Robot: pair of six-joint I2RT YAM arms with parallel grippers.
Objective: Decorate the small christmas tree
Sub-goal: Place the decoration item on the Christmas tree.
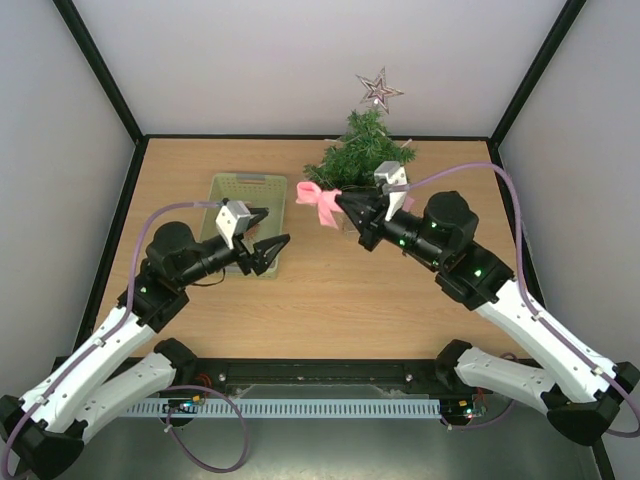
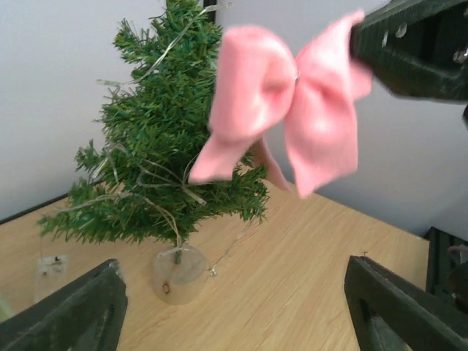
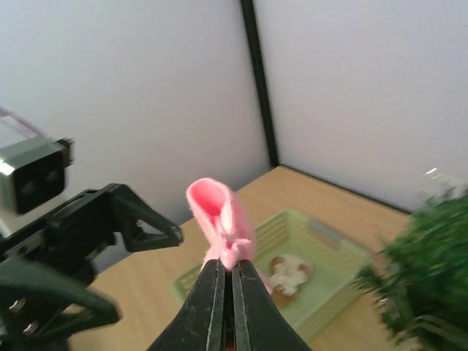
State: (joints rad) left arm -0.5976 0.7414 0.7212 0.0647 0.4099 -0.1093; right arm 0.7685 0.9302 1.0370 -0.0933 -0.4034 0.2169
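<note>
Progress: partway.
- The small christmas tree (image 1: 362, 150) already carries a star (image 1: 379, 90) at its tip and a thin wire strand (image 2: 170, 183) looped loosely through the branches (probably a light string; no bulbs made out).
- The pink bow (image 2: 285, 117) is not yet on the tree. The right hand (image 1: 345, 205) is clamped shut on its knot and holds it in the air just to the left of the foliage.
- The left hand (image 1: 272, 235) stands wide open and empty over the right end of the pale green basket (image 1: 247, 180).
- At least one pale-and-brown piece (image 3: 289, 272) lies in the basket, too blurred to name. By my reckoning the bow and this piece are left to hang.

Tree: stands upright at the far edge of the desk (image 1: 330, 300), right of centre near the back wall, with the basket just to its left. Conical, bushy, dark green needles, lower branches spreading wide. The trunk sits in a small clear cup (image 2: 178, 272). The wire trails down to the desk beside the cup.
</note>
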